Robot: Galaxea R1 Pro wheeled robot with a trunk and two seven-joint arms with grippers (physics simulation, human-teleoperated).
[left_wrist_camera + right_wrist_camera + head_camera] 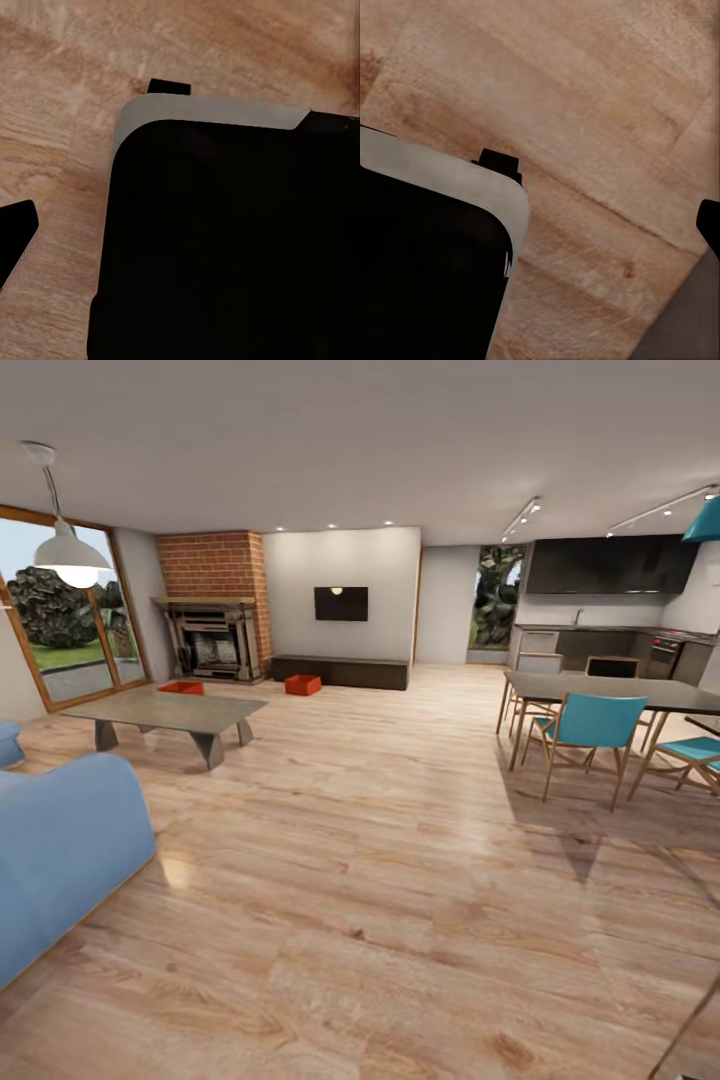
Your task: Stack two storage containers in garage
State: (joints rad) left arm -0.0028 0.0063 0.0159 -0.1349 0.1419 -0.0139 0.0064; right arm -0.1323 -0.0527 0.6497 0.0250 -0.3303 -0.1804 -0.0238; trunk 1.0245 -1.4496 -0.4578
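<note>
I cannot tell whether either claw is apart or together, and with the two storage containers [302,684] [181,687] far across the living room near the brick fireplace [213,642], I risk clipping the coffee table [166,711] while approaching.

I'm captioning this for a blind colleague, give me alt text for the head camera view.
Two red-orange storage containers sit on the light wood floor at the far end of a living room, near a brick fireplace and a long dark cabinet below a wall-mounted TV. A blue sofa is near left, a dining table right.
</note>
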